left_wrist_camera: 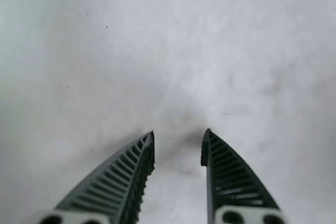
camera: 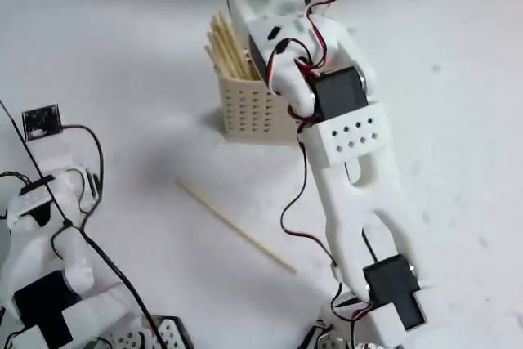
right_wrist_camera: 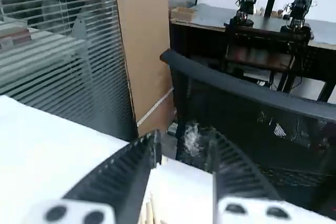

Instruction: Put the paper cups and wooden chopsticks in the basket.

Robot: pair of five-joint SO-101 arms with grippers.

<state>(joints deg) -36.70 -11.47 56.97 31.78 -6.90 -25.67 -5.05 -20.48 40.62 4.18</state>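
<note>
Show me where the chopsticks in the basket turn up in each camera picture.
High view: chopsticks stand in the basket, upper centre, next to the right arm.
Left wrist view: the left gripper faces white table instead.
Right wrist view: their tips peek between the fingers of the right gripper.
Shared landmark: the white table, in all three.

Right arm (camera: pixel 351 132) overhangs the basket (camera: pixel 249 112); the loose chopstick (camera: pixel 237 226) lies well apart.
</note>
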